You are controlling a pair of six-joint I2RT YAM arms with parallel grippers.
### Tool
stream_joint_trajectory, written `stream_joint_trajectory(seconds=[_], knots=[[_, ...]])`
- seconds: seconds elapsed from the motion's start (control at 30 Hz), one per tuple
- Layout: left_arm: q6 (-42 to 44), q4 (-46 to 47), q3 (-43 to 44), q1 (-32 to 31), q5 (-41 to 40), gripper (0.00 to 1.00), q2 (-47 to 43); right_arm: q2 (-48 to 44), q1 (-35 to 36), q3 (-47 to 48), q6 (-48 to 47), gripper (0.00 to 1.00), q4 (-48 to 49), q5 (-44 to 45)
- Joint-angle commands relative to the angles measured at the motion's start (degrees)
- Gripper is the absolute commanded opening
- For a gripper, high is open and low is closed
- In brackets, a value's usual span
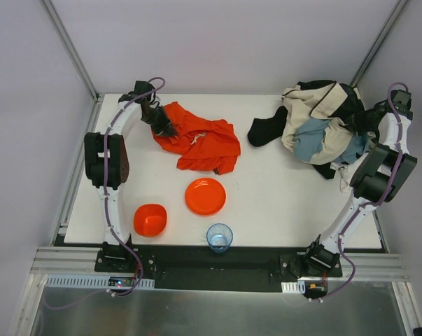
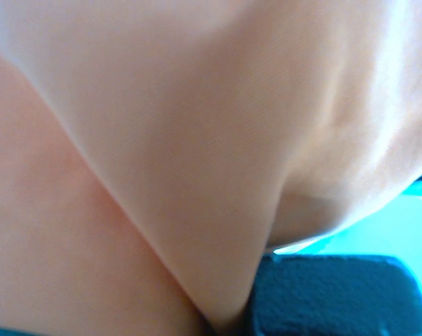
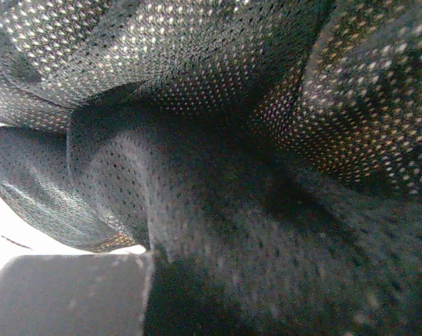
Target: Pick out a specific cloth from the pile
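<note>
The orange-red cloth [image 1: 200, 140] lies spread on the table's back left, apart from the pile [image 1: 321, 126] of black mesh, cream and light blue fabrics at the back right. My left gripper [image 1: 166, 129] sits on the cloth's left edge. In the left wrist view the cloth [image 2: 162, 140] fills the frame and a fold runs down between my jaws [image 2: 217, 315], beside one dark fingertip pad [image 2: 336, 294]. My right gripper [image 1: 364, 120] is buried in the pile's right side. There black mesh [image 3: 217, 182] fills the gap [image 3: 211, 301] next to one grey pad [image 3: 64, 294].
An orange plate [image 1: 205, 196], an orange bowl [image 1: 150, 220] and a blue cup [image 1: 219, 237] stand along the table's near half. A black cloth flap [image 1: 266, 129] trails left from the pile. Frame posts rise at both back corners.
</note>
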Motion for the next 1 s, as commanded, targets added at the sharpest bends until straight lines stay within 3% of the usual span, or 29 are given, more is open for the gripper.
stream_joint_trajectory(seconds=[0.0, 0.7, 0.97], knots=[[2.4, 0.6, -2.1, 3.8, -2.1, 0.00, -6.9, -1.9, -1.9, 0.4, -1.2, 0.01, 0.3, 1.5], [3.6, 1.6, -14.2, 22.7, -8.6, 0.00, -21.5, -1.0, -2.0, -0.1, -2.7, 0.01, -1.0, 0.8], [3.6, 1.6, -15.2, 23.5, -6.7, 0.00, -20.4, -1.4, -2.0, -1.0, -3.2, 0.01, -1.2, 0.2]])
